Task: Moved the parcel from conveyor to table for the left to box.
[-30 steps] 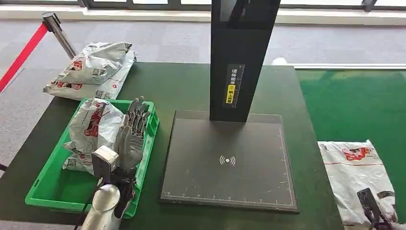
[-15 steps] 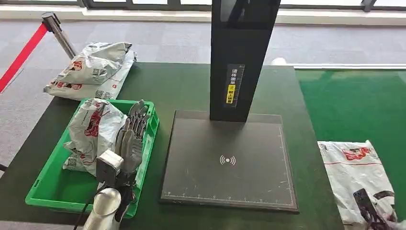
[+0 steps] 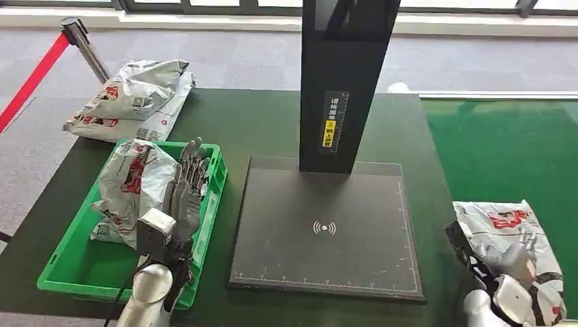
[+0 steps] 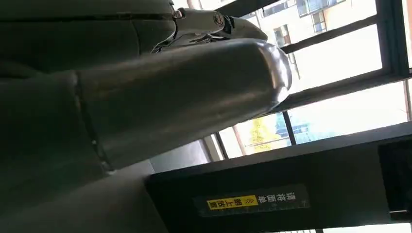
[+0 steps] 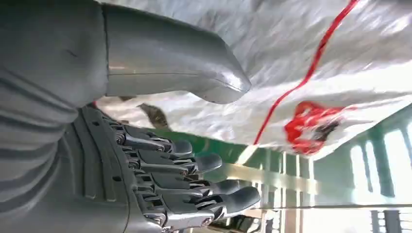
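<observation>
White poly-mailer parcel, soft and slippery, suits an edge grip; right hand reaches for it, left hand open.

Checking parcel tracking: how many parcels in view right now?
4, maybe more hidden. Two parcels stacked at the table's far left corner, one in the green bin beside the left hand, one on the green conveyor at the right hand.
</observation>
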Robot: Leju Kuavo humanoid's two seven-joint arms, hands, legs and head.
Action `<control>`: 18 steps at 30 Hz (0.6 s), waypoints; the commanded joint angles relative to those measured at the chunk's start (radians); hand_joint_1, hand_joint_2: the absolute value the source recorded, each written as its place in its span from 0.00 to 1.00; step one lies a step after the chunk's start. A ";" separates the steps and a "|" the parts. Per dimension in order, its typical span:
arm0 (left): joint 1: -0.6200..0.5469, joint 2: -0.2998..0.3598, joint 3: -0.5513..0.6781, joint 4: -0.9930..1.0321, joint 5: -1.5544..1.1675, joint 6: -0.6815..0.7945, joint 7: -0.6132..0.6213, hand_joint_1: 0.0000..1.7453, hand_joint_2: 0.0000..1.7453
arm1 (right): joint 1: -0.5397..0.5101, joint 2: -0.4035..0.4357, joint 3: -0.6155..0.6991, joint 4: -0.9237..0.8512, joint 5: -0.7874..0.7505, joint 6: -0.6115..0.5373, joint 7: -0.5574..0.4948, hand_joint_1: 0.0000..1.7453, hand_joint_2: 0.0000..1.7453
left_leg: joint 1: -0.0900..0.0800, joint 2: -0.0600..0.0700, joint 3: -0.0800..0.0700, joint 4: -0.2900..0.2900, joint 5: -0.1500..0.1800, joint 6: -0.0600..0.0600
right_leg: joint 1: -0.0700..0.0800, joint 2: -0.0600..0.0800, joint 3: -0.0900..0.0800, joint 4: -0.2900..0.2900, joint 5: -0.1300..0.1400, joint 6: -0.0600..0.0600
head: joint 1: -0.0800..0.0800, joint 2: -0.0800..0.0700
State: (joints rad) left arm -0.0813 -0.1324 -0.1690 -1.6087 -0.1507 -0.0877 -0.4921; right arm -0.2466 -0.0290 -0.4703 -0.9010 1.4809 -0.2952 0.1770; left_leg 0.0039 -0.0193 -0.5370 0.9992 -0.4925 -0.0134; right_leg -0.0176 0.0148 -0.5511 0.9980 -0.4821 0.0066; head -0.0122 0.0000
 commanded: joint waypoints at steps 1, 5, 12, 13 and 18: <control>-0.058 0.014 -0.018 0.108 -0.004 0.001 0.008 0.00 0.00 | -0.065 -0.021 0.101 0.302 -0.029 0.184 0.064 0.29 1.00 | 0.001 0.003 0.000 -0.001 0.001 0.000 | 0.002 0.000 0.000 -0.003 0.003 -0.001 | 0.000 0.000; -0.062 0.009 -0.030 0.132 -0.015 -0.001 0.002 0.00 0.00 | -0.008 -0.042 0.101 0.287 -0.042 0.215 0.063 0.29 1.00 | 0.003 -0.001 0.003 -0.001 0.001 0.000 | 0.004 -0.003 0.004 -0.005 0.002 0.000 | 0.000 0.000; -0.054 0.009 -0.026 0.116 -0.017 -0.003 0.001 0.00 0.00 | 0.005 -0.039 0.105 0.238 -0.052 0.236 0.065 1.00 1.00 | 0.002 0.009 0.005 0.000 0.000 0.000 | 0.003 0.006 0.003 -0.004 0.004 0.000 | 0.000 0.000; -0.048 0.009 -0.023 0.109 -0.022 -0.003 0.001 0.00 0.00 | 0.019 -0.043 0.101 0.197 -0.059 0.244 0.064 1.00 1.00 | 0.003 0.009 0.005 -0.001 0.000 -0.001 | 0.004 0.006 0.003 -0.004 0.005 0.000 | 0.000 0.000; 0.033 0.006 0.010 0.025 -0.035 0.006 0.005 0.00 0.00 | 0.050 -0.005 0.028 -0.093 -0.083 0.062 0.072 0.66 1.00 | 0.005 0.012 0.004 0.000 0.000 0.000 | 0.003 0.008 0.001 -0.002 0.005 -0.001 | 0.000 0.000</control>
State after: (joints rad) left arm -0.1053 -0.1324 -0.1762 -1.5484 -0.1724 -0.0877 -0.4917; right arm -0.2775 -0.0763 -0.4025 -0.7342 1.4183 -0.1169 0.2449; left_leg 0.0093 -0.0081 -0.5308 0.9998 -0.4939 -0.0143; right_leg -0.0140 0.0239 -0.5480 0.9957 -0.4783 0.0065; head -0.0122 0.0000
